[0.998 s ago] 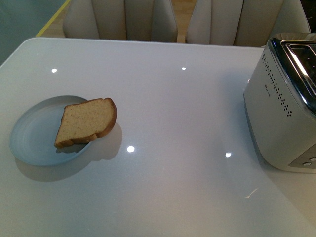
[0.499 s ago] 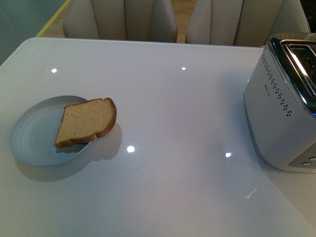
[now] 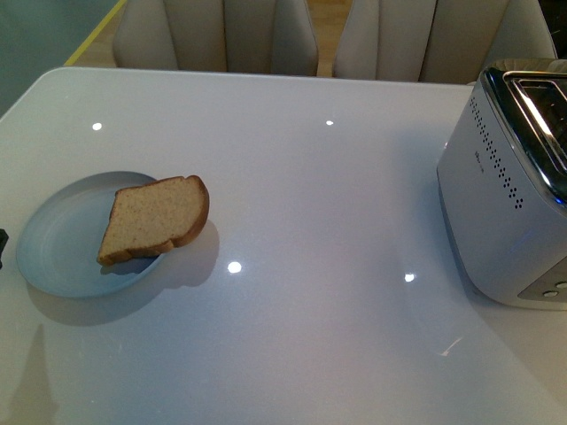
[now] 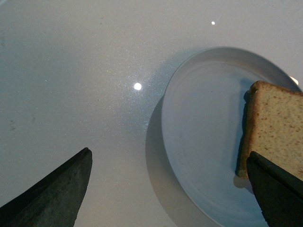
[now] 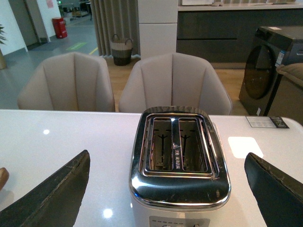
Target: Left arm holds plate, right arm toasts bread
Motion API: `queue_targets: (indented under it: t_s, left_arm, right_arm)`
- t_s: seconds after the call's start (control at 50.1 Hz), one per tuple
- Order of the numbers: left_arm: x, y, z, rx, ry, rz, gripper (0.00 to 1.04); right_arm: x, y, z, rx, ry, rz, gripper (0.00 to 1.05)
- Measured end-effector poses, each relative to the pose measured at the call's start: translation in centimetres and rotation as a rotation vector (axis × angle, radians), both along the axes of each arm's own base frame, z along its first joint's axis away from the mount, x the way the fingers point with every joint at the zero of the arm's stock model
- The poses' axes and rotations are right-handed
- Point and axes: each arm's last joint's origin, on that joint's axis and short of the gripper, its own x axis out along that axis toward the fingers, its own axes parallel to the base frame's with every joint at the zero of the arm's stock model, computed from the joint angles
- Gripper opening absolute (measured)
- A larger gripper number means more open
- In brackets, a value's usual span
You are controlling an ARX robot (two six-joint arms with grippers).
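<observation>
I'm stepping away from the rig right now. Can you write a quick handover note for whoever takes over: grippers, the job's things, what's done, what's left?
The left gripper is open and empty, near the left side of the plate, not touching it.
The right gripper is open and empty, facing the toaster.
The bread lies tilted on the plate's right side, its rounded top over the rim.
The toaster stands at the right of the table, both slots empty.
Done: nothing gripped.
Left: left arm takes the plate; right arm picks the bread and puts it in a slot.
</observation>
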Motion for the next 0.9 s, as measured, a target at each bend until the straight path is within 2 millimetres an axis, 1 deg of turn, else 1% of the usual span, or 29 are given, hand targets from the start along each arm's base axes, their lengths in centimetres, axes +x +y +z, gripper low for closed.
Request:
queue_targets:
  t_s: [0.18, 0.439, 0.699, 0.819, 0.859, 0.899]
  left_arm:
    - [1.7, 0.1, -2.3, 0.0, 0.051, -0.026, 0.97]
    - [4.0, -0.1, -3.7, 0.009, 0.074, -0.073, 0.97]
    - [4.7, -1.0, -5.3, 0.01, 0.119, -0.118, 0.97]
    - [5.0, -1.5, -5.5, 0.011, 0.118, -0.136, 0.97]
    - [5.1, -1.5, -5.5, 0.012, 0.117, -0.14, 0.96]
    - [5.1, -1.6, -5.5, 0.012, 0.121, -0.142, 0.91]
  right_arm:
    - [0.0, 0.0, 0.0, 0.0, 0.0, 0.0, 0.96]
    - [0.0, 0.0, 0.0, 0.0, 0.0, 0.0, 0.96]
    - [0.0, 0.0, 0.0, 0.0, 0.0, 0.0, 0.96]
    - [0.0, 0.0, 0.0, 0.0, 0.0, 0.0, 0.96]
    - [0.0, 0.0, 0.0, 0.0, 0.0, 0.0, 0.96]
    - [0.0, 0.0, 0.0, 0.0, 0.0, 0.0, 0.96]
